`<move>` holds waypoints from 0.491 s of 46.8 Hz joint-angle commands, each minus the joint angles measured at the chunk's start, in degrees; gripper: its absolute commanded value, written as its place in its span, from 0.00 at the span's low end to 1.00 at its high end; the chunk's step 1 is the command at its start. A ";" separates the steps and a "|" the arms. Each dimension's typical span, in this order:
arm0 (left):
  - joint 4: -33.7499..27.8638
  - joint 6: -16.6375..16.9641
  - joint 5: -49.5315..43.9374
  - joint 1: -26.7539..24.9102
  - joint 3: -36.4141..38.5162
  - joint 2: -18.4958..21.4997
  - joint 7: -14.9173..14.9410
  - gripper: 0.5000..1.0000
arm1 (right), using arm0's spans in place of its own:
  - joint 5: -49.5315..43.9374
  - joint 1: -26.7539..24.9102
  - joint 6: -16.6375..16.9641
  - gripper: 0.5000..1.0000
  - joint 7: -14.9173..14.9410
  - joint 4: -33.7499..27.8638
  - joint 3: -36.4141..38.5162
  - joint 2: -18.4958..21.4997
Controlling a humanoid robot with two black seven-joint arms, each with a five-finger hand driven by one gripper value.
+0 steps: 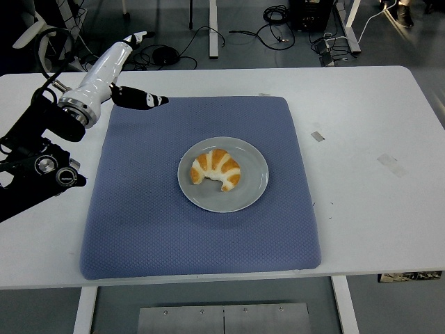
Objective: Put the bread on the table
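The left hand (115,66) reaches in from the left edge over the far-left corner of the mat, white-shelled at the back with dark fingers (142,100) stretched out flat and close together, holding nothing; the fingertips point right, though the thumb is hard to make out. Below and right of it lies the blue mat (139,229), a quilted, soft-cornered square covering less than half of the white desk (368,125). Further right, well apart from the hand, a round, smooth grey plate (250,191) sits mid-mat with the bread (216,169) on it: a glossy, striped, golden crescent, its long axis running roughly left-right, its tips curling toward the near edge. Bare desk lies open to the right of the mat.
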 commanded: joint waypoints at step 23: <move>-0.93 -4.66 8.01 -4.49 11.04 -3.05 3.76 0.96 | 0.00 0.00 0.00 1.00 0.01 0.00 -0.04 0.00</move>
